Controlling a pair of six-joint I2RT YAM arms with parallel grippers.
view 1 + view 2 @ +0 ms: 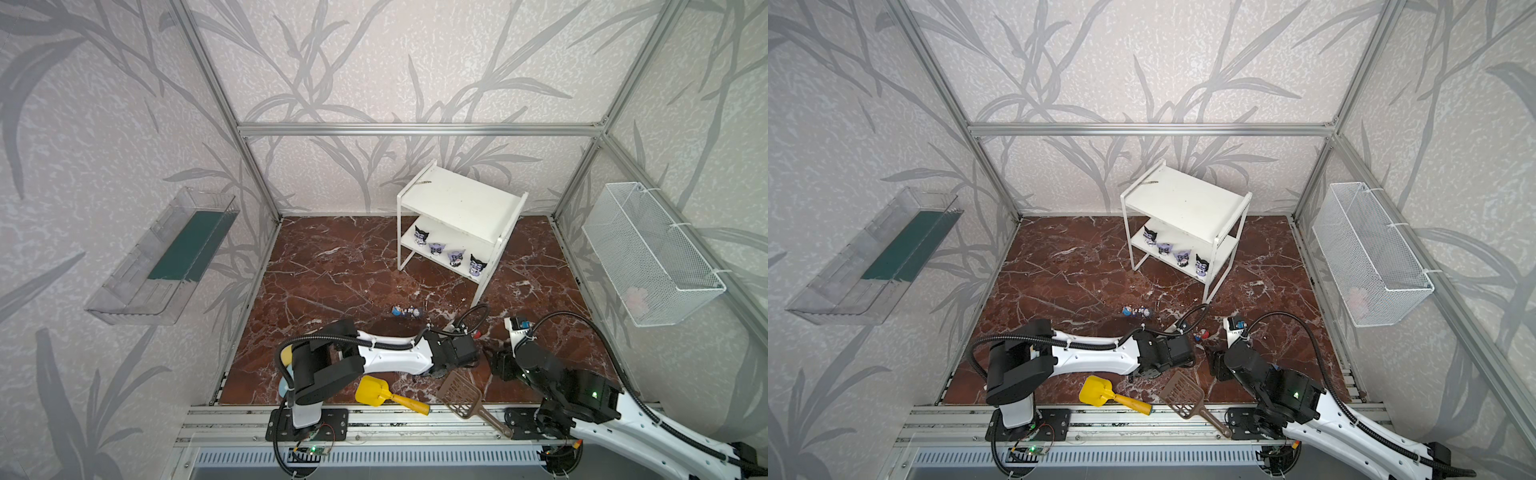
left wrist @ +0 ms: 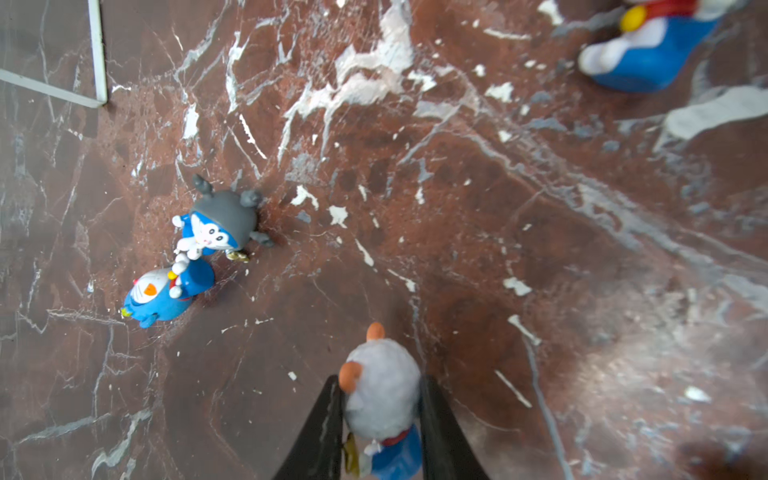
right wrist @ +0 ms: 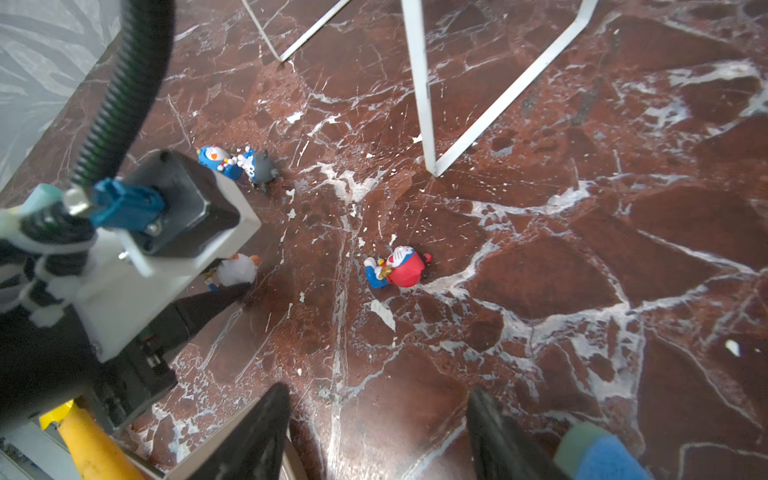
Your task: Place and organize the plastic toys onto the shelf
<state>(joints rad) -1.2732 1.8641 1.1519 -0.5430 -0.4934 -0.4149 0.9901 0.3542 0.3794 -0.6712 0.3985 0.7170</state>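
The white shelf point(image 1: 457, 203) point(image 1: 1183, 199) stands at the back of the marble floor, and several black-and-purple toys point(image 1: 456, 257) line its lower tier. My left gripper point(image 2: 380, 384) is part open around a blue-bodied toy with a white head and orange ears point(image 2: 382, 395), both fingers against its head, low over the floor. A grey-headed toy point(image 2: 224, 220) and a blue-headed toy point(image 2: 166, 291) lie touching each other on the floor point(image 1: 405, 311). A red-headed toy point(image 3: 401, 268) point(image 1: 1201, 334) lies alone between the arms. My right gripper point(image 3: 378, 395) hangs open over bare floor, holding nothing.
A yellow scoop point(image 1: 374, 390) and a brown slotted scoop point(image 1: 461, 395) lie at the front edge by the arm bases. A wire basket point(image 1: 648, 253) hangs on the right wall and a clear tray point(image 1: 166, 257) on the left wall. The shelf's front leg point(image 3: 419, 83) stands beyond the red-headed toy.
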